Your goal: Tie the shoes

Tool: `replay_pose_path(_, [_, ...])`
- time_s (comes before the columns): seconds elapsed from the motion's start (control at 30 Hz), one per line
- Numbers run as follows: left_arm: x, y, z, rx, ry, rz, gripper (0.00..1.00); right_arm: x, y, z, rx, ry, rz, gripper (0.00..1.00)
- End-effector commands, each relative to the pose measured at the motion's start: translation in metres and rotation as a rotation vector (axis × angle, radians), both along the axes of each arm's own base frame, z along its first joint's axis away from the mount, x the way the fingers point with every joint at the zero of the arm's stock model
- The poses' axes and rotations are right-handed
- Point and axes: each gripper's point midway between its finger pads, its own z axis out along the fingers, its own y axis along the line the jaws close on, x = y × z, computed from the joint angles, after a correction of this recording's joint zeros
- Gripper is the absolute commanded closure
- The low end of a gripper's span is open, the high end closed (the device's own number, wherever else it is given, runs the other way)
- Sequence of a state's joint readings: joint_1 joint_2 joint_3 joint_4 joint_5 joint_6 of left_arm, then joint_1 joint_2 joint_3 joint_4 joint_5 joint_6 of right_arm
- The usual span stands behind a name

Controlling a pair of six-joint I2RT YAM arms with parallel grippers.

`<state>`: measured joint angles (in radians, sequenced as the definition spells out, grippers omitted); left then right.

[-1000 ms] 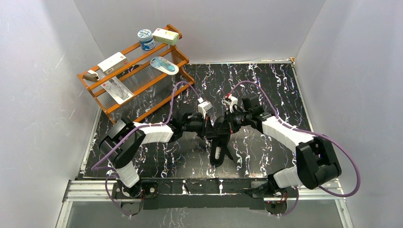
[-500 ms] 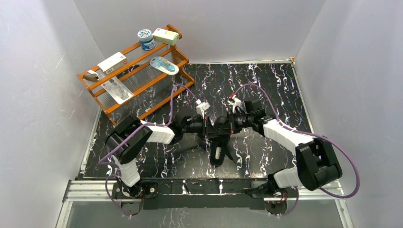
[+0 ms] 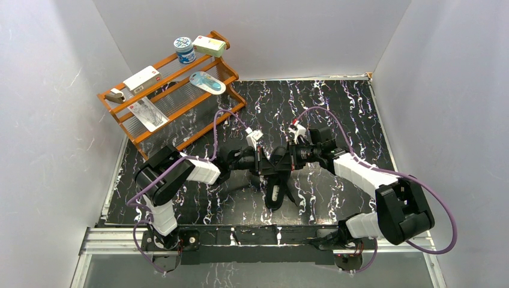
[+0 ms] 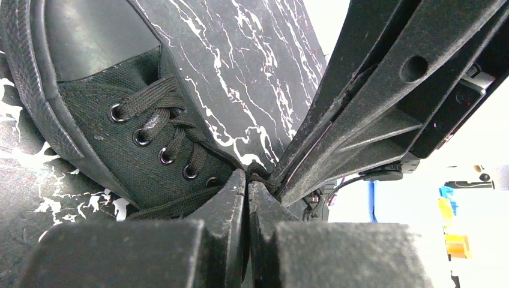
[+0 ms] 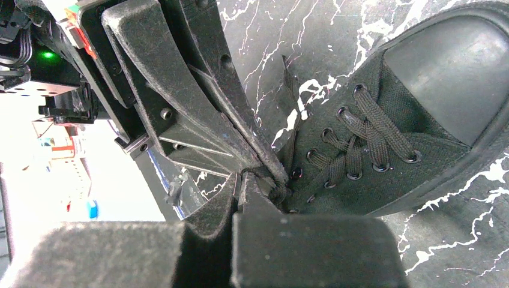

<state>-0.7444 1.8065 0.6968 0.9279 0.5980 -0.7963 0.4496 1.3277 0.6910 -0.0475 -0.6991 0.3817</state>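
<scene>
The black sneaker [image 3: 275, 183] lies mid-table with its white insole label facing the near edge. In the left wrist view [image 4: 129, 129] and the right wrist view [image 5: 384, 144] I see its laced eyelets and toe cap. My left gripper [image 3: 265, 163] and right gripper [image 3: 283, 161] meet tip to tip over the laces. The left gripper [image 4: 247, 183] is shut on a thin black lace [image 4: 180, 204] at the top eyelets. The right gripper [image 5: 240, 180] is shut on the lace [image 5: 277, 193] at the same spot. The knot area is hidden between the fingers.
A wooden rack [image 3: 174, 99] stands at the back left and holds a round tin [image 3: 183, 49], a small box [image 3: 209, 45] and flat packets. White walls enclose the black marbled table [image 3: 336, 108] on three sides.
Both grippers stay pinched together over the shoe's laces. The left arm's elbow has shifted a little right and toward the back, and the right forearm has shifted slightly.
</scene>
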Motion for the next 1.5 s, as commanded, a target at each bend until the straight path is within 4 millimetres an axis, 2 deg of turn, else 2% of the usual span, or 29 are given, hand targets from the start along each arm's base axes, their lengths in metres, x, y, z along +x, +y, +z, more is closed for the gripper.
replay_pose_path(0.0, [0.028, 0.003, 0.01, -0.017, -0.061, 0.147, 1.0, -0.04, 0.024, 0.043, 0.178, 0.022, 0.195, 1.0])
replay_pose_path(0.13, [0.031, 0.008, 0.015, -0.022, -0.088, 0.168, 1.0, -0.039, 0.024, 0.043, 0.176, 0.019, 0.193, 1.0])
replay_pose_path(0.3, [0.029, 0.019, 0.015, 0.019, -0.123, 0.176, 1.0, -0.023, 0.006, 0.034, 0.072, -0.013, 0.035, 1.0])
replay_pose_path(0.53, [0.025, 0.019, 0.014, 0.027, -0.116, 0.171, 1.0, -0.023, 0.002, 0.039, 0.085, -0.03, 0.019, 1.0])
replay_pose_path(0.67, [0.029, 0.021, 0.012, 0.042, -0.126, 0.197, 1.0, -0.021, -0.003, 0.032, 0.052, -0.018, 0.009, 1.0])
replay_pose_path(0.83, [0.029, 0.011, 0.01, 0.025, -0.106, 0.172, 1.0, -0.031, 0.009, 0.041, 0.147, -0.018, 0.107, 1.0])
replay_pose_path(0.93, [0.035, 0.011, 0.015, -0.005, -0.104, 0.217, 1.0, -0.035, 0.011, 0.041, 0.158, 0.006, 0.124, 1.0])
replay_pose_path(1.07, [0.043, 0.013, 0.017, -0.016, -0.102, 0.27, 1.0, -0.033, 0.014, 0.045, 0.186, -0.015, 0.135, 1.0])
replay_pose_path(1.37, [0.032, -0.002, 0.017, -0.122, -0.041, 0.197, 1.0, -0.025, 0.025, 0.047, 0.204, 0.019, 0.119, 1.0])
replay_pose_path(1.43, [0.029, -0.002, 0.014, -0.119, -0.032, 0.186, 1.0, -0.023, 0.024, 0.047, 0.187, 0.019, 0.11, 0.94])
replay_pose_path(1.47, [0.025, 0.0, 0.009, -0.108, -0.02, 0.178, 1.0, -0.024, 0.02, 0.049, 0.143, 0.019, 0.113, 0.8])
